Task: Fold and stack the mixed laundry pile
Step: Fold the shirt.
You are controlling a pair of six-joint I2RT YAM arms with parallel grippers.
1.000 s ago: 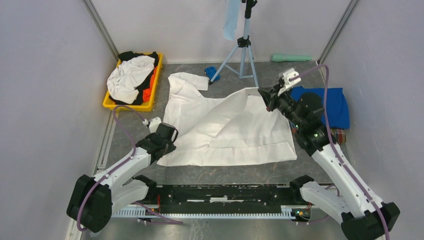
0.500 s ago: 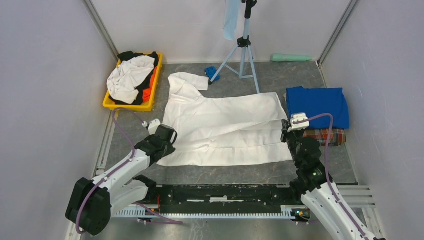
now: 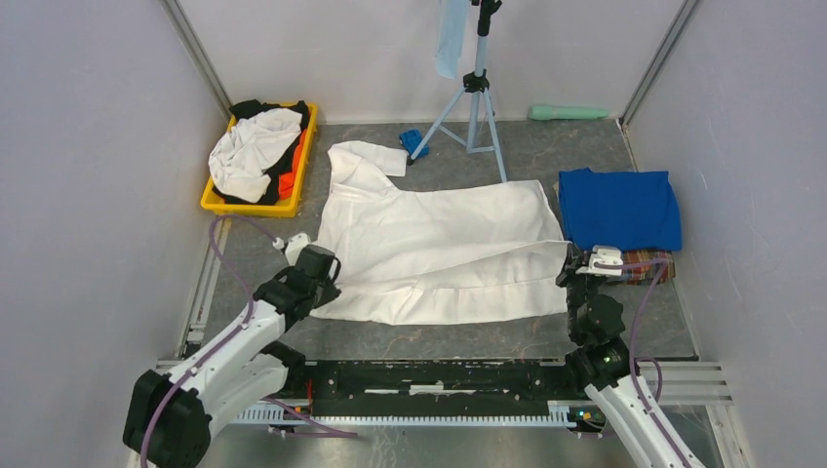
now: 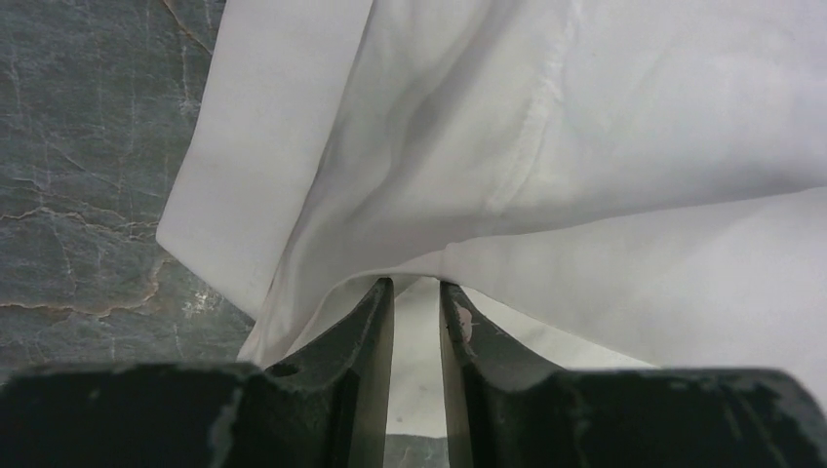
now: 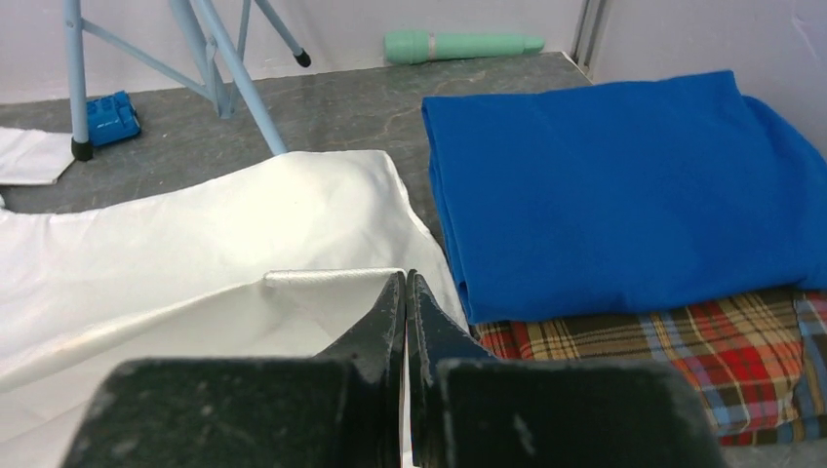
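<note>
A large shirt [image 3: 439,249] lies across the table's [image 3: 439,336] middle. A tray [image 3: 244,206] of garments [image 3: 252,151] sits in the far-left corner. By the right edge a folded T-shirt [image 3: 619,207] lies on a folded cloth [image 5: 673,341]. A tripod [image 3: 477,83] stands behind the shirt.

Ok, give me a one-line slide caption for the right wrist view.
The right gripper pinches the hem of the white shirt, beside a folded blue T-shirt stacked on plaid cloth.

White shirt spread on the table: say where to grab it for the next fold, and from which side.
Pinch the near hem at its two corners, coming in low from the near edge. The white shirt is partly held up by the right gripper, but that hem runs straight and clear of the blue garment, so a claw tip could probably slide under.
</note>
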